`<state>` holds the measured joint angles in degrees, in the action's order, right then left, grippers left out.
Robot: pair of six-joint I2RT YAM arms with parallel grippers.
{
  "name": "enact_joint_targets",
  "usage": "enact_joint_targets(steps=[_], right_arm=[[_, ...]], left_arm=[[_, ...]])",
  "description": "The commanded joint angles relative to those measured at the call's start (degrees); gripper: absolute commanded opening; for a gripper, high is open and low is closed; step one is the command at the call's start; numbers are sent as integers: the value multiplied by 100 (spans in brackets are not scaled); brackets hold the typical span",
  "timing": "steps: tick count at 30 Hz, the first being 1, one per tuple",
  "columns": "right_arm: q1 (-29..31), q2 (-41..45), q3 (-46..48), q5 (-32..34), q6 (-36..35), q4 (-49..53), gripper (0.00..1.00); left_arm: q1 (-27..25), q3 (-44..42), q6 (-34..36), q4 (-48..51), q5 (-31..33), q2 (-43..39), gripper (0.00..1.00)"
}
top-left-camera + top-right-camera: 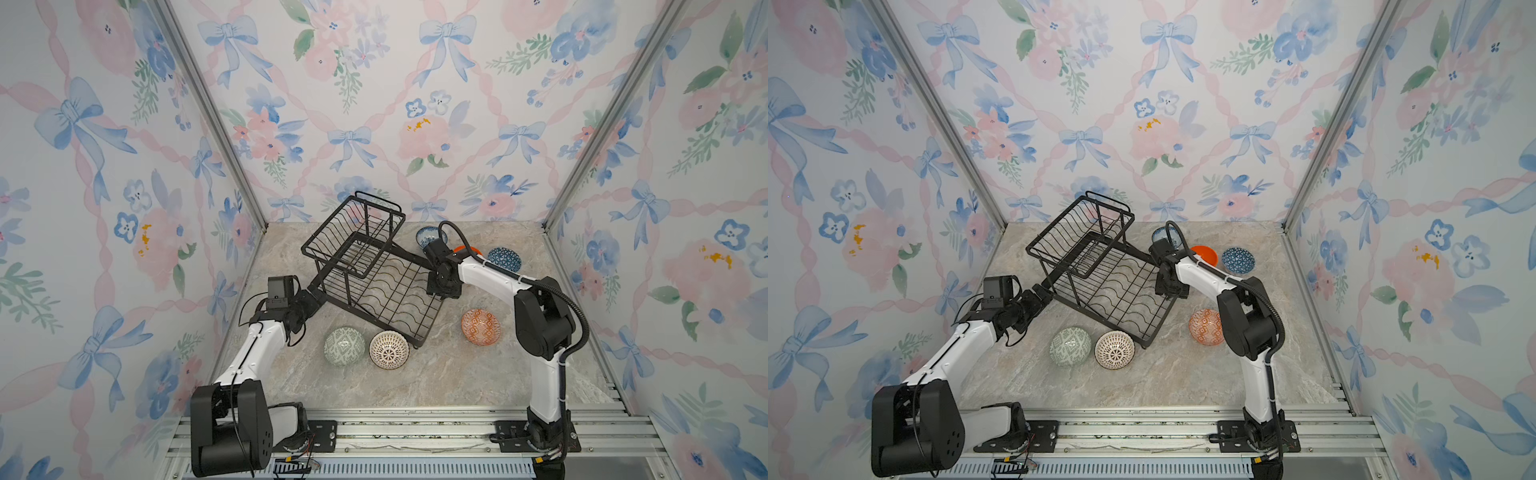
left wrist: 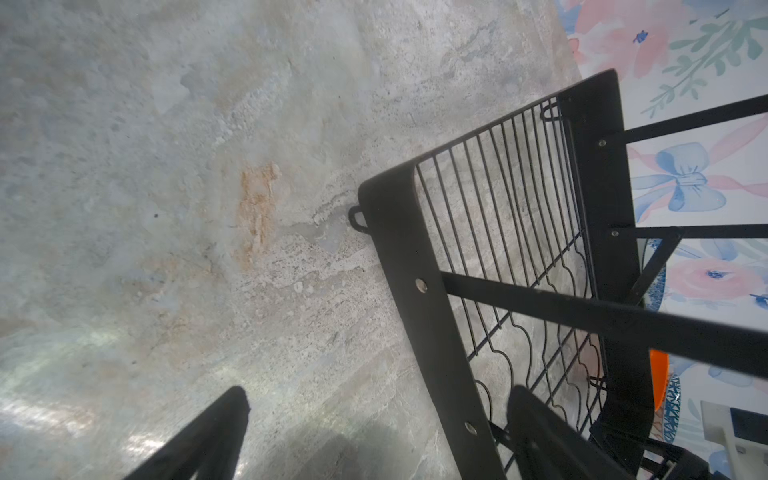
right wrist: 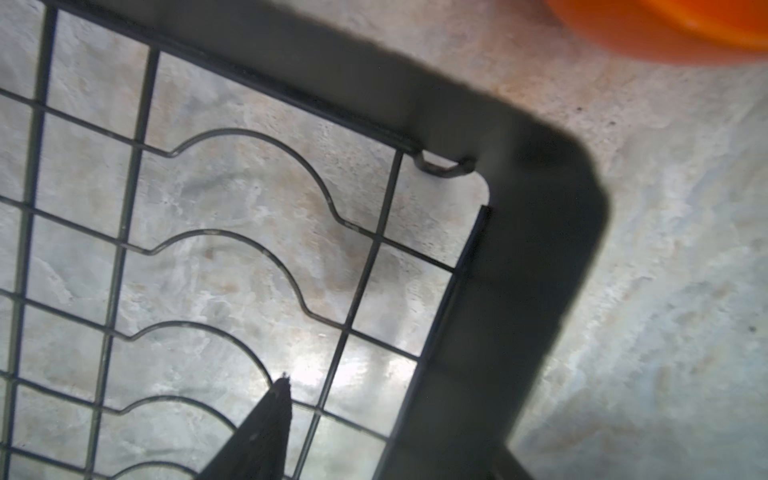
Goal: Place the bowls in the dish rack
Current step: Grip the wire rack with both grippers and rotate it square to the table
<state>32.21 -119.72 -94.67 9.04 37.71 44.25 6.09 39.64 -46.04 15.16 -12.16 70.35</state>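
No bowl is loaded yet. The step in hand looks like straightening the dish rack (image 1: 376, 270), which sits skewed on the desk (image 1: 436, 374) with both tiers empty.

The left fingers (image 2: 224, 428) are spread wide and grasp nothing. They straddle the rack's lower rim at one corner, one finger outside on the desk side and one over the wire tray. The right fingers (image 3: 270, 424) are at the opposite corner. One finger is inside the tray, short of the rim, and its partner is mostly hidden by the frame, so I cannot tell whether they pinch the rim.

All six bowls lie outside the rack.
- The grey-green bowl (image 1: 344, 346) and the white lattice bowl (image 1: 388, 350) are near the left fingers, beside the rack's front corner.
- The orange-and-white bowl (image 1: 480, 327) is just this side of the right fingers.
- The plain orange bowl (image 1: 1206, 254), the blue geometric bowl (image 1: 503, 259) and the floral bowl (image 1: 430, 237) are just beyond the right fingers.

Next, both pairs of fingers probably need to close firmly on the rim and turn the rack squarely. They must not sweep it into the bowls at its front corner.
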Motion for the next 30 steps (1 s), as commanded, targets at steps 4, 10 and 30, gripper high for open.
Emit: enact_joint_targets(steps=[4,10,30], right_arm=[[397,-565,-792,-167,105,-11,57],[514,-1086,-1536,-71,122,135,57],[582,-1344,-3230,-9,-18,1039,73]], left_arm=[[142,-170,169,119,-317,-26,98],[156,-252,165,125,-413,-53,98],[148,-255,76,121,-726,-123,98]])
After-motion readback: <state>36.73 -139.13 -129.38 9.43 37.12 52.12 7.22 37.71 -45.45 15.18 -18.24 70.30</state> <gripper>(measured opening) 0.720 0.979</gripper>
